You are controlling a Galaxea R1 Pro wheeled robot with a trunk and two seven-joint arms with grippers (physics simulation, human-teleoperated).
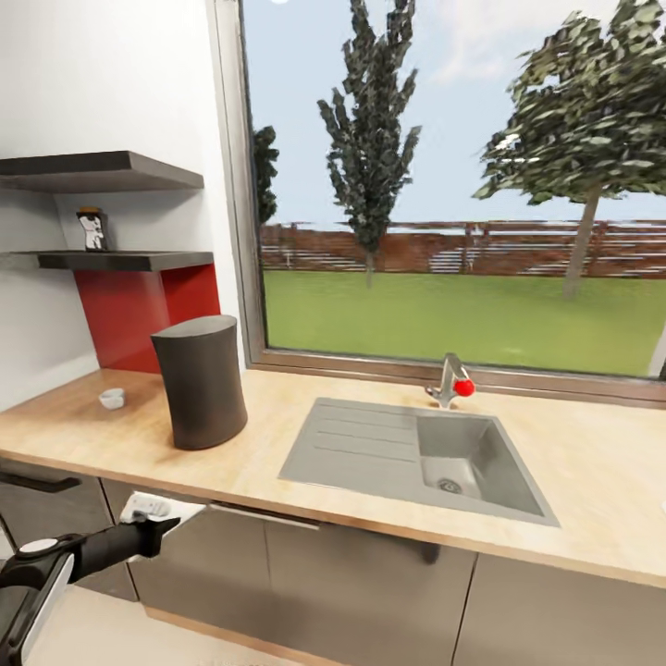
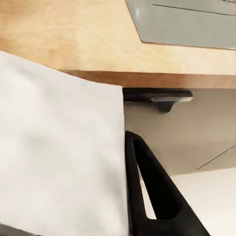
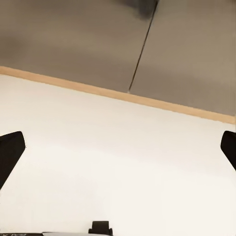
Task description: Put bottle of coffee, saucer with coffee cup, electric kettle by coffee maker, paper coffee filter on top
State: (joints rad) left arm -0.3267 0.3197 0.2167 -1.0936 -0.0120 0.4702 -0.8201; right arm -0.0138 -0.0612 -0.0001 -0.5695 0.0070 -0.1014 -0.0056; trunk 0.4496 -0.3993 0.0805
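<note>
The bottle of coffee (image 1: 92, 229) stands on the lower black kitchen shelf (image 1: 120, 261) at the upper left. My left gripper (image 1: 157, 529) hangs low in front of the cabinets, below the kitchen countertop (image 1: 277, 435), shut on a white thin thing that looks like the paper coffee filter (image 1: 153, 507). In the left wrist view that white piece (image 2: 59, 147) lies against one black finger (image 2: 147, 196). A small white cup-like thing (image 1: 112, 398) sits on the counter's left end, its handle unseen. My right gripper (image 3: 118, 147) is open over pale floor. The coffee maker is in view.
The dark grey tapered coffee maker stands on the counter's left part. The steel sink (image 1: 370, 444) with a red-knobbed tap (image 1: 451, 381) lies mid-counter, under a big window. Grey cabinet fronts (image 1: 370, 583) run beneath. A red panel (image 1: 139, 314) backs the corner.
</note>
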